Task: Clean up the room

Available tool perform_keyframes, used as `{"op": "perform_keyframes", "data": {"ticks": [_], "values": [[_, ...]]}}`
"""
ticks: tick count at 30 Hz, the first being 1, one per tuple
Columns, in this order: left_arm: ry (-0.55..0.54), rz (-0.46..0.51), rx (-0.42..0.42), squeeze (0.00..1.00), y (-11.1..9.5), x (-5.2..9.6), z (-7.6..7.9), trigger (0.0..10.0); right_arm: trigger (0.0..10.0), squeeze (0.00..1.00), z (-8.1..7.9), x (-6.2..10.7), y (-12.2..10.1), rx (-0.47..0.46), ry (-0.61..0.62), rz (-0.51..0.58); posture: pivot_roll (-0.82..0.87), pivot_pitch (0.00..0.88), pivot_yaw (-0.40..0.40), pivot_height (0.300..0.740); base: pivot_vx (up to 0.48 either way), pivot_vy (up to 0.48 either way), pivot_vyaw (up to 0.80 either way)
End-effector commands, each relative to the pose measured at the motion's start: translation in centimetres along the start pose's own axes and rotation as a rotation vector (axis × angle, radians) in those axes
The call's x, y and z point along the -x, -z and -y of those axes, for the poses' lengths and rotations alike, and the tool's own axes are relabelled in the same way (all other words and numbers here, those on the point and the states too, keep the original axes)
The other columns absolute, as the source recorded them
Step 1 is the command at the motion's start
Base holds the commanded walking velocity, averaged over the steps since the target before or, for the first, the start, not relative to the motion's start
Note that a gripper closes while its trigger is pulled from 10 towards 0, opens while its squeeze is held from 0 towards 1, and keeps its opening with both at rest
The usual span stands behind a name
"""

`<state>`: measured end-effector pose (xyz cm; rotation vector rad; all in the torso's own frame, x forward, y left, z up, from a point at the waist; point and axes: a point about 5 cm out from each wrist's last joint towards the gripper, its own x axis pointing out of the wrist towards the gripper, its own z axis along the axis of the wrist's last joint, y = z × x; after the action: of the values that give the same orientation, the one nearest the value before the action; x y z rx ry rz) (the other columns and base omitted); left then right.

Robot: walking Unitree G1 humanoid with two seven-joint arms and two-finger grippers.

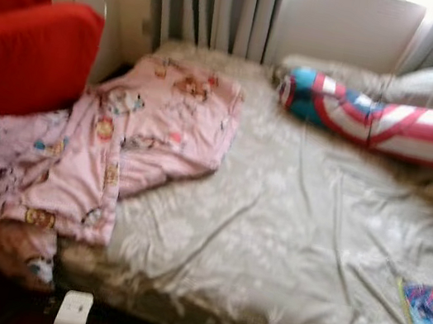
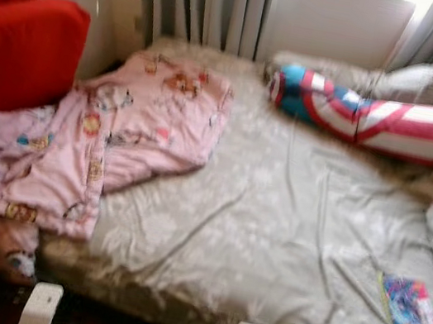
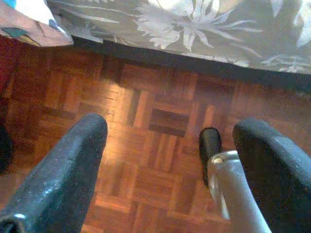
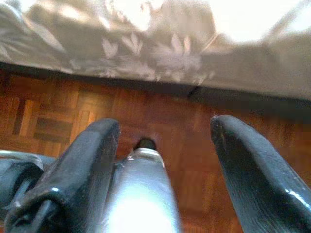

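Observation:
A crumpled pink cartoon-print blanket [image 1: 109, 151] lies over the left side of the bed and hangs off its front corner. A long red, white and blue bolster pillow [image 1: 392, 117] lies across the head of the bed at the right. A colourful book [image 1: 430, 319] rests near the front right edge of the grey floral sheet [image 1: 273, 222]. My left gripper [image 3: 170, 128] hangs open over the parquet floor beside the bed's edge, holding nothing. My right gripper [image 4: 164, 126] also hangs open above the floor by the bed's side.
Red cushions [image 1: 26, 53] are stacked at the left by the wall. Grey curtains [image 1: 215, 2] and a bright window stand behind the bed. A pale pillow [image 1: 424, 81] lies behind the bolster. Parquet floor [image 3: 160, 160] runs along the bed's front.

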<state>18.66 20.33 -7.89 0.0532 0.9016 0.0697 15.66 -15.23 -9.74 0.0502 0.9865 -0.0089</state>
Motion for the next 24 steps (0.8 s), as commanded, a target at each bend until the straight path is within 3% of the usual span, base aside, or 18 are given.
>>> {"op": "perform_keyframes", "data": {"ticks": [1, 24], "values": [[-0.011, -0.013, -0.002, 0.0, 0.21, 0.06, -0.49, 10.0, 10.0, 0.0, -0.11, -0.07, -0.31, 0.0, -0.001, 0.009, 0.0, 0.032, -0.036, 0.738, 0.0, 0.48, 0.0], [-0.015, -0.014, 0.001, 0.0, 0.28, 0.08, -0.53, 10.0, 10.0, 0.0, -0.13, -0.05, -0.28, -0.003, -0.004, 0.01, 0.0, 0.022, -0.037, 0.738, 0.0, 0.469, 0.0]]}}
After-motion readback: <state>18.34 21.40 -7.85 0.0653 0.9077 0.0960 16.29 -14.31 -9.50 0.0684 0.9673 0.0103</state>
